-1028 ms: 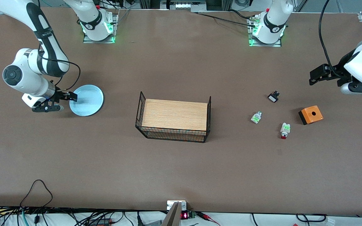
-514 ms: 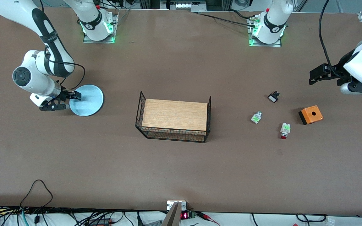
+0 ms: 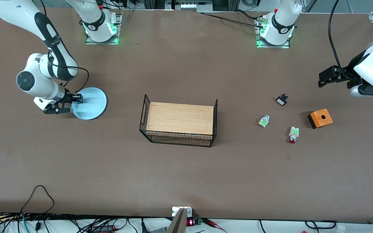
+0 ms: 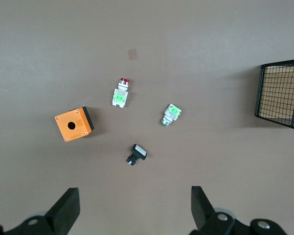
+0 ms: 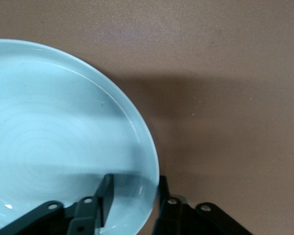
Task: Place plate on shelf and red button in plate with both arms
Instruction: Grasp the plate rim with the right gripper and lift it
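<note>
The light blue plate point(image 3: 91, 103) lies flat on the table at the right arm's end and fills most of the left half of the right wrist view point(image 5: 54, 132). My right gripper point(image 3: 74, 103) is low at the plate's rim and closing. One finger point(image 5: 106, 196) is inside over the plate, the other finger point(image 5: 162, 188) is outside the rim, with a gap left. The red button point(image 3: 293, 134) lies on its side at the left arm's end and shows in the left wrist view point(image 4: 120, 93). My left gripper point(image 3: 327, 77) hangs open and empty high over the table there point(image 4: 134, 205).
A wire basket point(image 3: 146, 106) with a wooden floor stands mid-table; its corner shows in the left wrist view point(image 4: 281, 93). Near the red button lie a white-green part point(image 3: 264, 121), a black-and-white part point(image 3: 281, 100) and an orange box point(image 3: 320, 118).
My right arm has shifted toward the plate, and its fingers now straddle the rim more closely. The plate and my left arm have not moved.
</note>
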Robot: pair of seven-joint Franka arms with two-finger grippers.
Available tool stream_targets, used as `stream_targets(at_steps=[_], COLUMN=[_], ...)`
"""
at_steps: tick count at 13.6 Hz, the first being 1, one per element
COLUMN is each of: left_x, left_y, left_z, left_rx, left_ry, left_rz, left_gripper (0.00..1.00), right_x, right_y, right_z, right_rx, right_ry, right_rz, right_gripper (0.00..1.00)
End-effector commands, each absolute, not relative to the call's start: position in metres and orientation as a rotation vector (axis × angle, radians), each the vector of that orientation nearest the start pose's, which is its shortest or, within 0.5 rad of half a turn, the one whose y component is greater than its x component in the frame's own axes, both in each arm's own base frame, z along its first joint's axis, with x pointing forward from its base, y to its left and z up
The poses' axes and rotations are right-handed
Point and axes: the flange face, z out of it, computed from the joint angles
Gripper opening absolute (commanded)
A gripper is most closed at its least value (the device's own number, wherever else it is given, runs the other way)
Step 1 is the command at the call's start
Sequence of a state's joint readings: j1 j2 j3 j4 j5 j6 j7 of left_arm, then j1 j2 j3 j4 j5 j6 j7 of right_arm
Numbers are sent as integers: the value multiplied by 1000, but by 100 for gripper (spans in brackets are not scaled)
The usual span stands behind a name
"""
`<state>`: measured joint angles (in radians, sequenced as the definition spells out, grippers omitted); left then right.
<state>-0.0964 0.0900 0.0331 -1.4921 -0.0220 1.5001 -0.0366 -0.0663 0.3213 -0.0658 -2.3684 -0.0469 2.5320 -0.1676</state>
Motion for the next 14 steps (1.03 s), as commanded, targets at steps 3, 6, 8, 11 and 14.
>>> stream_targets(at_steps=[3,6,8,11,14], left_x=[569,569,569,569,569], left_y=[-38,-39,-39,-39,-40], left_z=[604,606,605,605,605], left_rx=[-3161,-3160,-3161,-3161,-3161], left_ry=[53,55,55,55,58], left_rz=[162,155,157,157,160], left_gripper=[100,100,100,100,100], right_x=[479,481,487,497,518], right_y=[-68,-53,-42,-18,-12], right_z=[178,199,229,293,357], right_rx=[-3146,-3143,-3139,-3048,-2975], right_ry=[-79,40,114,233,298], right_rz=[277,315,315,332,403], right_gripper=[0,0,0,0,0])
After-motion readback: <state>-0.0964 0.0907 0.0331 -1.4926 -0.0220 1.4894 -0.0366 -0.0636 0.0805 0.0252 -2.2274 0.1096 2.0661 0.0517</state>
